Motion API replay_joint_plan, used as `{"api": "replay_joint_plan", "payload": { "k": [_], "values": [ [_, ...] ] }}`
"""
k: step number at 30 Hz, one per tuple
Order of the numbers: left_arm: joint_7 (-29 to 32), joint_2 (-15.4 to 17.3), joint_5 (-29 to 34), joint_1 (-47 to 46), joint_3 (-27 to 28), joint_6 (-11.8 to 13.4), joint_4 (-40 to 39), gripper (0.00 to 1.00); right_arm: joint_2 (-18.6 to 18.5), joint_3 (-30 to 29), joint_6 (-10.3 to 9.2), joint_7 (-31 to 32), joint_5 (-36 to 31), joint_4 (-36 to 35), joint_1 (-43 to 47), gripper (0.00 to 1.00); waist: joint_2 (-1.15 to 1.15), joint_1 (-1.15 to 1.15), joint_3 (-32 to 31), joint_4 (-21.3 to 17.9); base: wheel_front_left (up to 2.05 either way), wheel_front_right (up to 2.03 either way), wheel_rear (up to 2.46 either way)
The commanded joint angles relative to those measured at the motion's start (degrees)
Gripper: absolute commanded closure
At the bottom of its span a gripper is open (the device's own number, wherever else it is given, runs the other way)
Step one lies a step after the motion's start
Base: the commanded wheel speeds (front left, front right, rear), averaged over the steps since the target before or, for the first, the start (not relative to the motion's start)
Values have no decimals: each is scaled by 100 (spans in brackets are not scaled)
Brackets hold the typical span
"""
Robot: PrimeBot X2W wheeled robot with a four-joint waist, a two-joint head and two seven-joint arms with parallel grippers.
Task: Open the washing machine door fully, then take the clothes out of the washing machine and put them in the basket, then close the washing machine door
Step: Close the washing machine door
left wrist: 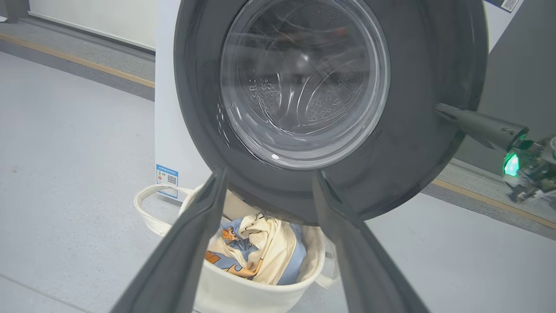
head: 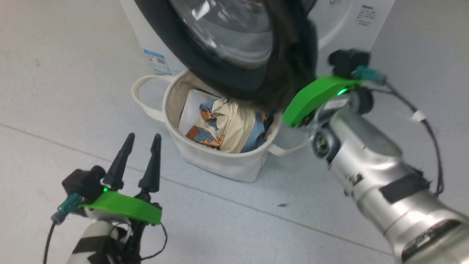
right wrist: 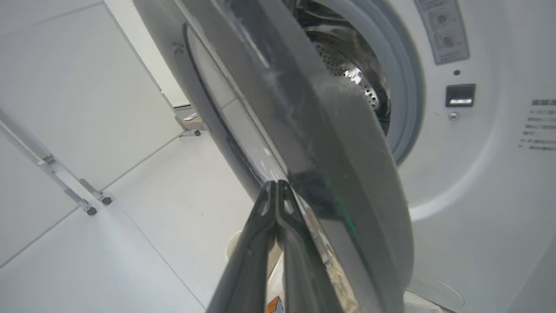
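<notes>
The washing machine door [head: 227, 36], black-rimmed with a domed glass window, stands swung out from the white washing machine [head: 344, 22] and hangs over the basket [head: 220, 161]. The cream basket sits on the floor in front of the washer and holds the clothes [head: 223, 124], light-blue and cream with orange prints. My right gripper [right wrist: 274, 184] is shut with nothing in it, its tips against the door's glossy outer rim [right wrist: 330, 143]; the left wrist view shows those fingers [left wrist: 473, 124] at the rim's right side. My left gripper [head: 143, 139] is open, low and left of the basket, pointing at the door [left wrist: 304, 87].
The steel drum [right wrist: 352, 69] shows through the gap behind the door. A partition on small feet [right wrist: 87, 208] stands to the left in the right wrist view. Grey tiled floor [head: 55, 91] spreads left of the basket. A cable [head: 432, 139] loops off my right wrist.
</notes>
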Motion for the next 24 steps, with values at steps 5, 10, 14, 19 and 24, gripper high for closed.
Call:
{"api": "replay_joint_plan", "payload": {
  "k": [5,10,14,19,24],
  "values": [
    [-70,-44,141,-192,89,-34,-436,0,82,-354,-2,-106,74,317,-761,100,0,0,288,29,0,0,0],
    [-70,-219,247,-246,-76,-35,-541,0,83,-723,-2,-107,-406,892,-1449,100,0,0,611,142,0,0,0],
    [-70,-356,282,-328,-186,-35,-622,0,83,-1191,-2,-107,-907,1397,-1943,100,0,0,848,271,0,0,0],
    [-70,-469,311,-367,-234,-36,-633,0,83,-1955,-2,-108,-1621,1797,-2249,100,0,0,981,388,0,0,0],
    [-70,-526,339,-389,-277,-36,-589,0,83,-2581,-2,-108,-2199,2056,-2382,100,0,0,1015,441,0,0,0]
  ]
}}
